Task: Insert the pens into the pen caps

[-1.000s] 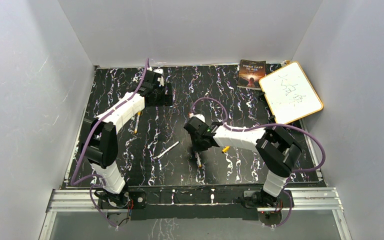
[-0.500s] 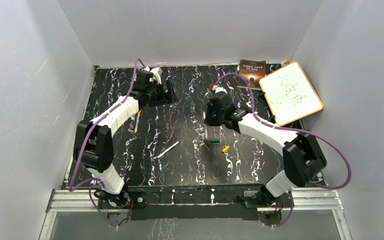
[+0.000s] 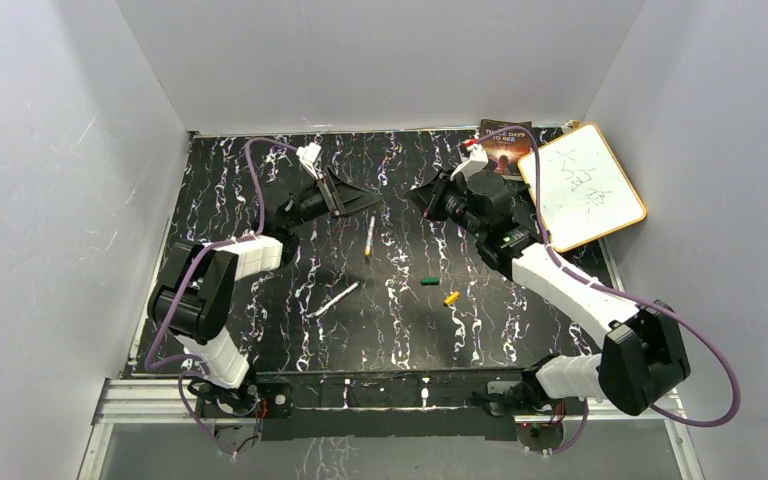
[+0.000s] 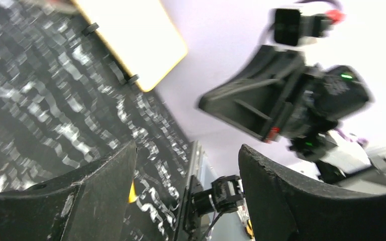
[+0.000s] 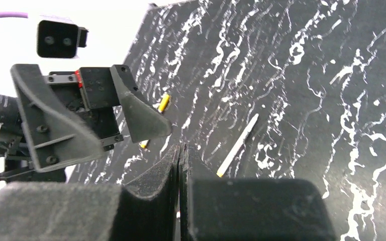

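1. Since half a second earlier, the left arm had swung towards the right one, beyond the small green plastic cap [image 3: 427, 282]. The right end effector [image 3: 420, 196] had pulled back farther on its far side. The thin whitish pen with a yellowish end [image 3: 369, 237] that had hung under it now appeared to lie loose on the black marbled bench [image 3: 380, 330], beyond and left of the green cap.
2. The right end effector was clenched, its fingers [image 5: 151, 186] pressed together with nothing visible between them. The left end effector [image 3: 358, 200] was released and empty, its jaws wide, beyond and left of the green cap and facing the right one.
3. A second whitish pen [image 3: 337, 298] lay slantwise to the left of the green cap. A stubby yellow-orange cap [image 3: 451, 298] sat just beside the green cap on its right, slightly nearer the arm bases. Whether the first pen's yellowish end was a cap could not be told.
4. The step in hand was probably taking up a pen again. To do it well, the end effector should open first and come down square across the barrel at mid-length. It should close gently, since so thin a pen would likely roll or pivot. The pen's tip should then line up with the cap's mouth before any push.
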### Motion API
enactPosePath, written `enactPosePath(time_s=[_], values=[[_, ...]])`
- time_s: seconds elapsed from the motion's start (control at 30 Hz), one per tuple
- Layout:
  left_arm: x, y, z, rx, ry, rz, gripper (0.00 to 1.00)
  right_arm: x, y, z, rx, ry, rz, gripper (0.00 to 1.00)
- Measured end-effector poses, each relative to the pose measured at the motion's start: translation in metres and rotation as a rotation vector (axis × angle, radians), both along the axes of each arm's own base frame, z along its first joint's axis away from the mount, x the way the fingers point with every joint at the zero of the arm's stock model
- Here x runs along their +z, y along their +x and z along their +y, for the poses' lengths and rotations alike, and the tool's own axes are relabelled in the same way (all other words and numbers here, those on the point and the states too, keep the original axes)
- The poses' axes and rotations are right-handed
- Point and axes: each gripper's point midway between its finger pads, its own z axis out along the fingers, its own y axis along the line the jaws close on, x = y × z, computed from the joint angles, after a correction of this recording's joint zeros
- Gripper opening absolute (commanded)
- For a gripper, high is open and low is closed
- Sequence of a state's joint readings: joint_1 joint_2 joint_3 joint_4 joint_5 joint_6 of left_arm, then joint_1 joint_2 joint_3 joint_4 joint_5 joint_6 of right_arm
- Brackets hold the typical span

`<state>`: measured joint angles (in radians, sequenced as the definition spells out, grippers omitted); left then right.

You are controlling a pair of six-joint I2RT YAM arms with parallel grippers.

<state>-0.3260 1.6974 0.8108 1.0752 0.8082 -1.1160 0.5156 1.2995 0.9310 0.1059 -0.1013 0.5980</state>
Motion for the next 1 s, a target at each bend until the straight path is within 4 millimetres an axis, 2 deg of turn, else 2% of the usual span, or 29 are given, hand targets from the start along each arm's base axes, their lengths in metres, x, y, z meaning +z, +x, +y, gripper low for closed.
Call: enactPosePath(time_s=[0.07, 0.17, 0.33, 0.4, 0.47, 0.5, 0.57, 0.6, 0.63, 0.7, 0.77, 0.83, 0.9, 1.0], values=[[0.03, -0.008, -0.002, -0.035, -0.082, -0.098, 0.71, 0.01, -0.001, 0.002, 0.008, 0.029, -0.036, 0.0], [0.049, -0.016, -0.002, -0.066, -0.131, -0.161, 0.73, 0.017, 0.0, 0.004, 0.021, 0.044, -0.059, 0.0], [0.04, -0.013, 0.0, -0.056, -0.085, -0.175, 0.73, 0.016, 0.0, 0.007, 0.035, 0.052, -0.067, 0.0], [0.033, -0.008, 0.003, -0.036, -0.032, -0.174, 0.68, 0.007, 0.004, 0.009, 0.036, 0.04, -0.052, 0.0], [0.03, 0.01, 0.005, 0.014, 0.057, -0.176, 0.7, -0.008, 0.009, 0.012, 0.036, 0.019, -0.018, 0.11], [0.03, 0.029, 0.008, 0.081, 0.129, -0.173, 0.74, -0.018, 0.012, 0.014, 0.037, 0.007, 0.002, 0.16], [0.036, 0.077, 0.026, 0.274, 0.312, -0.177, 0.77, -0.04, 0.014, 0.017, 0.044, -0.021, 0.055, 0.23], [0.04, 0.094, 0.039, 0.35, 0.386, -0.19, 0.79, -0.047, 0.014, 0.017, 0.049, -0.031, 0.073, 0.24], [0.047, 0.112, 0.061, 0.435, 0.48, -0.199, 0.81, -0.055, 0.013, 0.018, 0.056, -0.045, 0.088, 0.26], [0.049, 0.13, 0.102, 0.553, 0.615, -0.193, 0.86, -0.061, 0.012, 0.018, 0.064, -0.061, 0.1, 0.28], [0.039, 0.137, 0.14, 0.634, 0.741, -0.163, 0.93, -0.062, 0.011, 0.018, 0.072, -0.07, 0.097, 0.3], [0.019, 0.135, 0.167, 0.664, 0.847, -0.112, 0.96, -0.061, 0.011, 0.018, 0.081, -0.08, 0.087, 0.31], [-0.005, 0.129, 0.179, 0.654, 0.942, -0.065, 0.96, -0.062, 0.011, 0.018, 0.087, -0.085, 0.083, 0.32], [-0.035, 0.124, 0.187, 0.619, 1.058, -0.016, 0.93, -0.061, 0.01, 0.019, 0.095, -0.088, 0.078, 0.32]])
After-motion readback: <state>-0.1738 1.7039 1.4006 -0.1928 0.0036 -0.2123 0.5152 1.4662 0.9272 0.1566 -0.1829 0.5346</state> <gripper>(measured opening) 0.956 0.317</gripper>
